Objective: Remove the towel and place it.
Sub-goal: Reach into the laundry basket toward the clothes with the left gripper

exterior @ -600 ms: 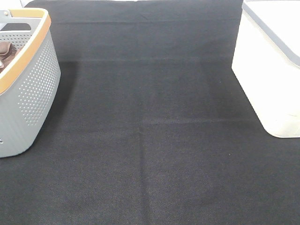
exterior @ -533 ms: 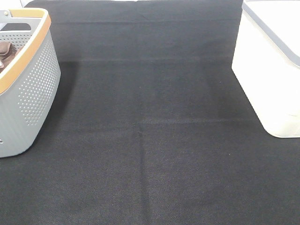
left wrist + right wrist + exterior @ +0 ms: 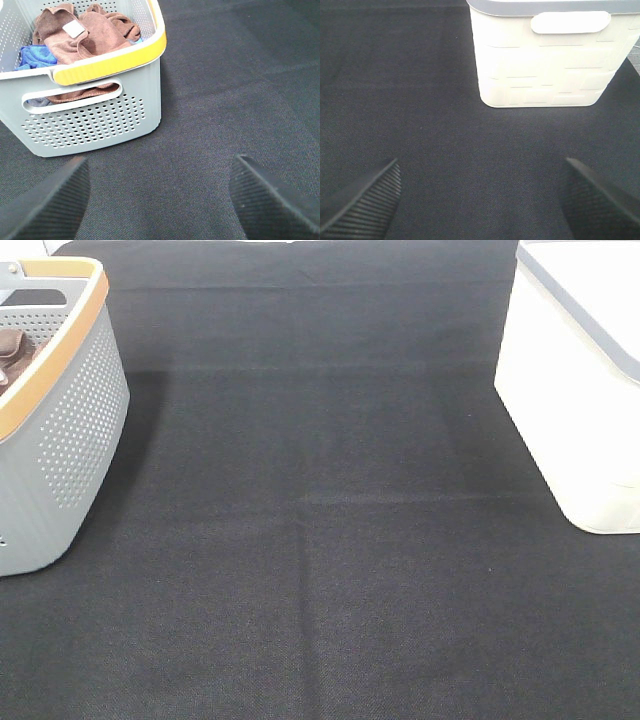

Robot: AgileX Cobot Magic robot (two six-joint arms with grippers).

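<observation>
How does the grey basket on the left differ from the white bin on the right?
The basket is grey with a yellow rim; the bin is white with a grey rim. The basket's walls are dotted with holes; the bin's are solid. The basket holds a brown towel and a blue cloth; the bin's inside is hidden. Both stand upright on the black mat.

Black gripper fingers [image 3: 45,205] — ribbed, wedge-shaped
</observation>
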